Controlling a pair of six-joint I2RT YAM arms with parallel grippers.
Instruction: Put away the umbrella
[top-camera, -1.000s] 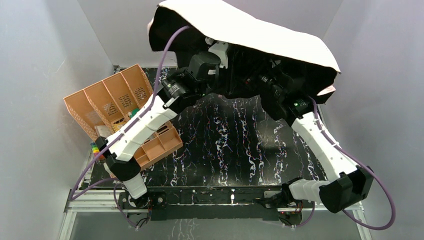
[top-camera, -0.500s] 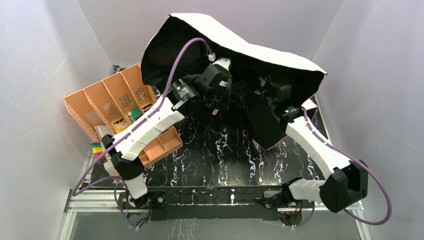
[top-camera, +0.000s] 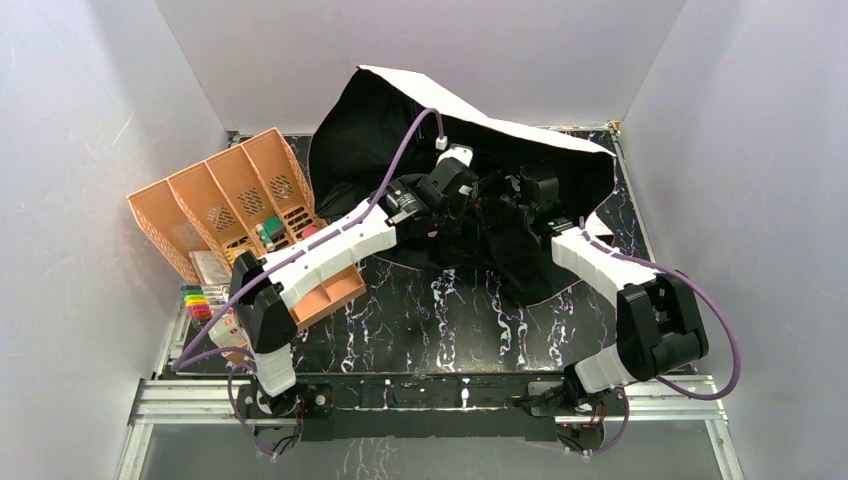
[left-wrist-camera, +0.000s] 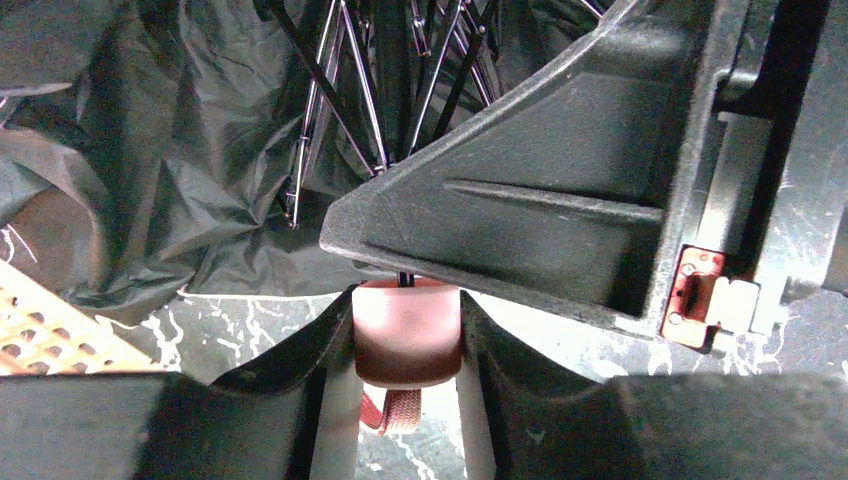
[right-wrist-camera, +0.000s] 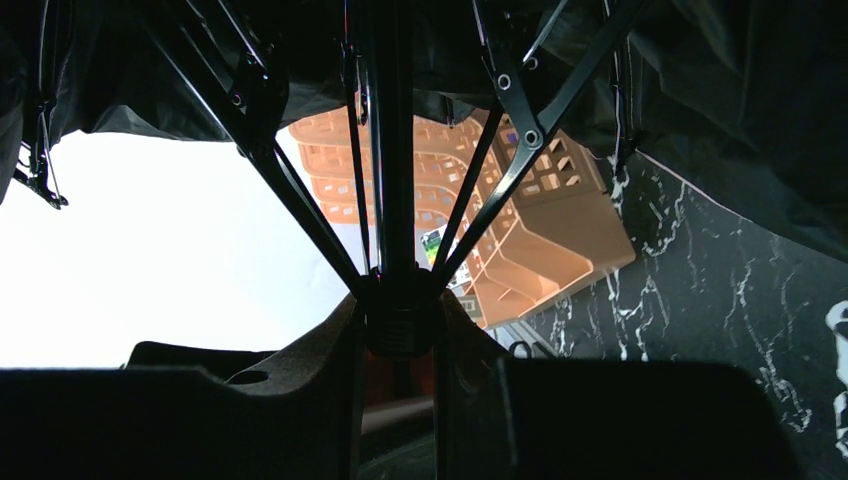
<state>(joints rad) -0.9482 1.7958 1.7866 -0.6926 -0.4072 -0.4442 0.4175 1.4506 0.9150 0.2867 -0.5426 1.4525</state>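
The umbrella (top-camera: 380, 150) is held half collapsed above the back middle of the table, black underside facing me, white outer side showing along its upper edge. My left gripper (top-camera: 462, 200) is shut on its pink handle (left-wrist-camera: 408, 335); the pink strap hangs below. The black fabric and metal ribs (left-wrist-camera: 340, 90) fill the left wrist view. My right gripper (top-camera: 515, 195) is shut on the umbrella's black runner (right-wrist-camera: 400, 322), where the ribs (right-wrist-camera: 510, 120) meet on the shaft. Both grippers sit close together under the canopy.
An orange slotted organizer (top-camera: 225, 205) with small items stands at the left; it also shows in the right wrist view (right-wrist-camera: 520, 230). An orange tray (top-camera: 330, 290) lies beside it under the left arm. Grey walls enclose the black marbled table (top-camera: 450, 320).
The canopy has come down from high above the table but is still held in the air. Both grippers moved down, still holding the umbrella.
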